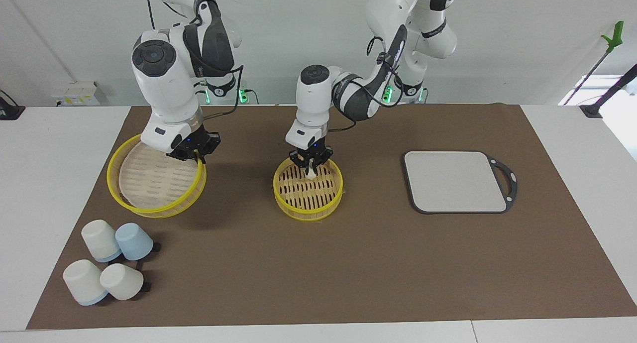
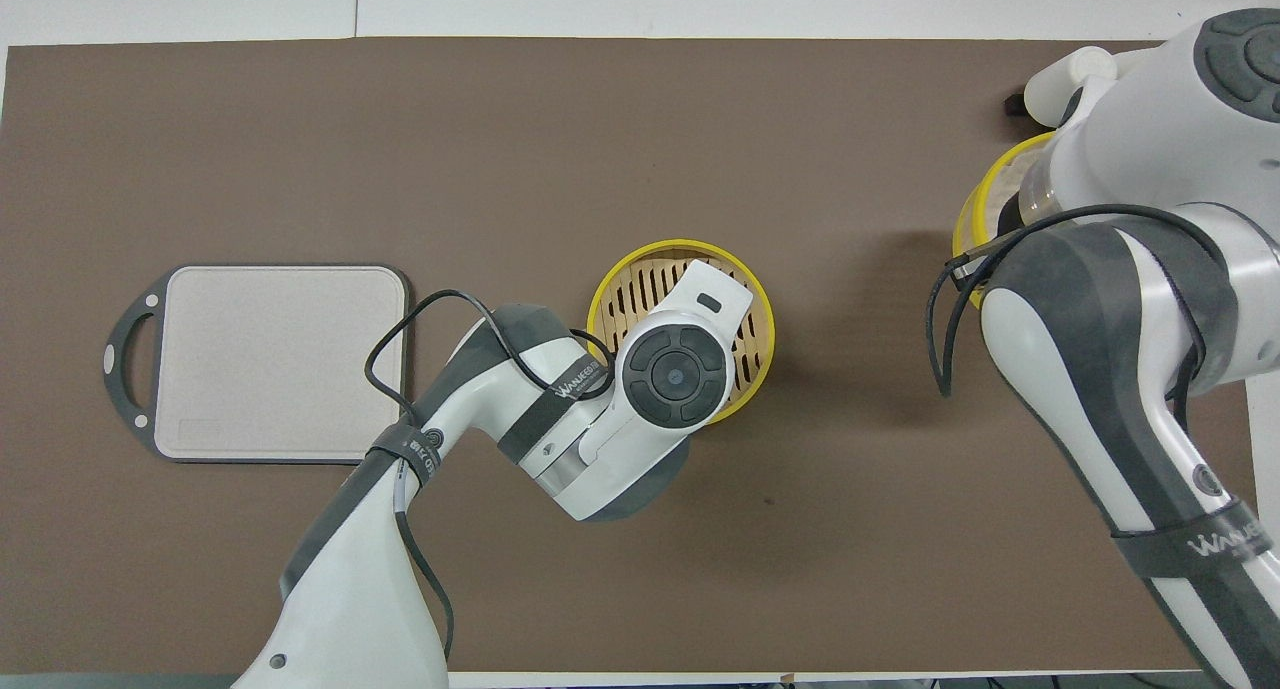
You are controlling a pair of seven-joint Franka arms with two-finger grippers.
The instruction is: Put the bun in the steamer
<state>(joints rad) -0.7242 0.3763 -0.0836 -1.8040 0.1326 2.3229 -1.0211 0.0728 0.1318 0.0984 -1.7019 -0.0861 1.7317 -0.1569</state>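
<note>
Your left gripper (image 1: pixel 311 165) pinches the bun (image 1: pixel 311 172) low over the steamer (image 1: pixel 308 189) for release; right gripper (image 1: pixel 191 151) grips the lid (image 1: pixel 157 176) aside.

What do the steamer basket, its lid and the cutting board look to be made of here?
The steamer looks like bamboo: beige slats with dark gaps, its yellow rim perhaps painted or plastic. The lid, tilted in the right gripper, shows pale woven strips inside a yellow hoop. The cutting board seems matte grey plastic or composite with a darker rubbery-looking edge.
</note>
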